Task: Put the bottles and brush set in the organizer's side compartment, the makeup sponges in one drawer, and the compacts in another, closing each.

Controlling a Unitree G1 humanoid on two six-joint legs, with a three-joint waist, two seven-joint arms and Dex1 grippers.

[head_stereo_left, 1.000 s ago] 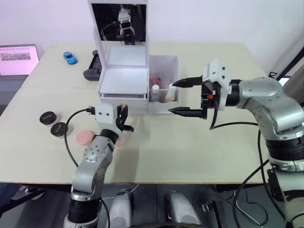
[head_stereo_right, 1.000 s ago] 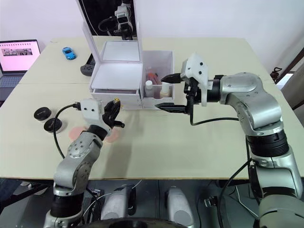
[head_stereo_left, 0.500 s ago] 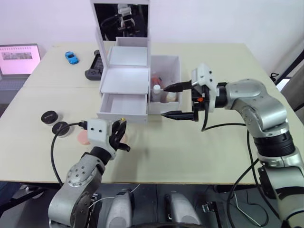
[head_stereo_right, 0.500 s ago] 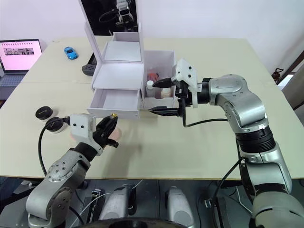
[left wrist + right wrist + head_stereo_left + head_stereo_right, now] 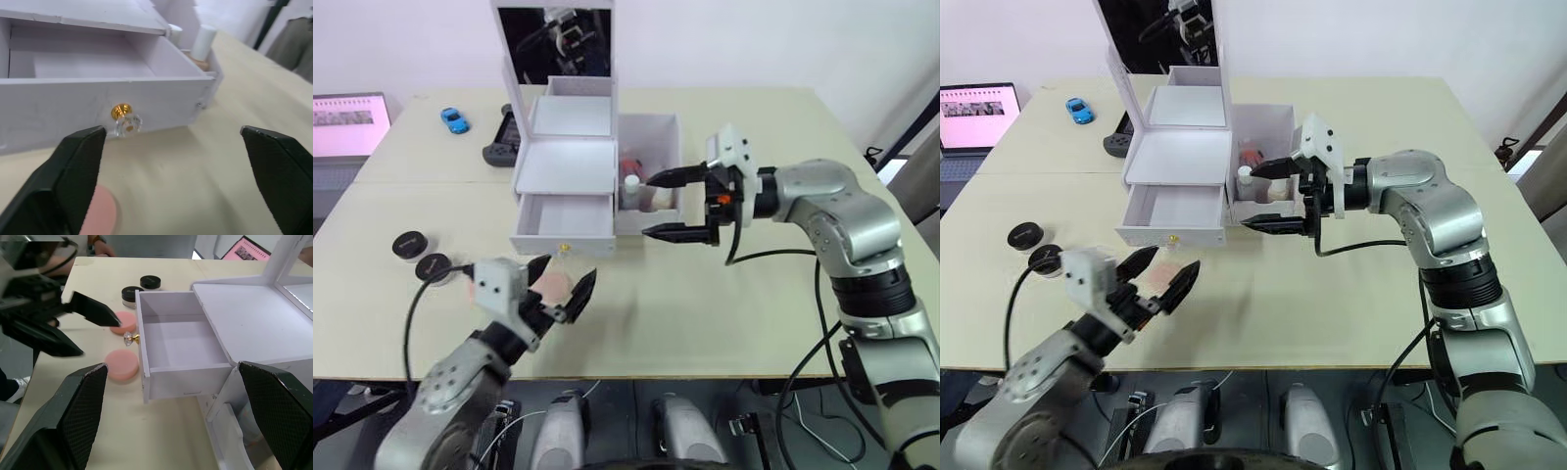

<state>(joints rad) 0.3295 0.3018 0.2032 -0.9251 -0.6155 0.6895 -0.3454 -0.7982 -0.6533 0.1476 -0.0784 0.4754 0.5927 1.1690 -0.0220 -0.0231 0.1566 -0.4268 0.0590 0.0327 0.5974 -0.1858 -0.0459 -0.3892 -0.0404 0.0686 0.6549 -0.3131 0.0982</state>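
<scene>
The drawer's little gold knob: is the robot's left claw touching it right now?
Apart. In the left wrist view the gold knob sits on the open drawer's front, with bare table showing between it and the wide-open left gripper.

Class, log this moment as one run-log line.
drawer open, empty | sponges on table | left tool open | right tool open

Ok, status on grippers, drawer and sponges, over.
Left gripper open, empty, facing the open drawer. Right gripper open beside the side compartment. Two pink sponges on table before drawer. Nothing blocking.
</scene>
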